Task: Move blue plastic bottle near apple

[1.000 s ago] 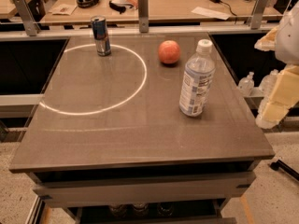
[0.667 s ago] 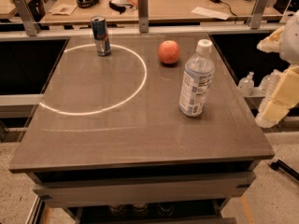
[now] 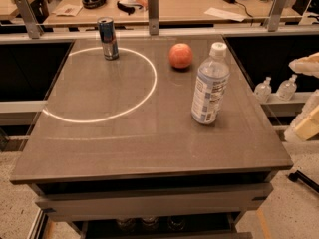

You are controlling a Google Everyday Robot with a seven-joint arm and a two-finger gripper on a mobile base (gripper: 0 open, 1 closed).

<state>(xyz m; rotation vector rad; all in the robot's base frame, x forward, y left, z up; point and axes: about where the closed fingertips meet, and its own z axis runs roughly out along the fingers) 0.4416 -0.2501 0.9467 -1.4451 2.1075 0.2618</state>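
The blue plastic bottle point(image 3: 210, 86) stands upright on the right half of the table: clear, with a white cap and a pale blue-and-white label. The orange-red apple point(image 3: 180, 56) lies behind it and to its left, about a hand's width away. My gripper point(image 3: 304, 126) shows as cream-coloured parts at the right edge of the view, off the table's right side and well apart from the bottle. It holds nothing that I can see.
A short blue-silver can point(image 3: 107, 38) stands at the table's point(image 3: 124, 148) back left, on a bright ring of light. A railing with metal posts point(image 3: 153, 6) runs behind the table. Small bottles point(image 3: 276, 88) stand on a lower shelf at the right.
The gripper has shifted a little lower and to the right, further out of the view. The bottle, apple and can have not moved.
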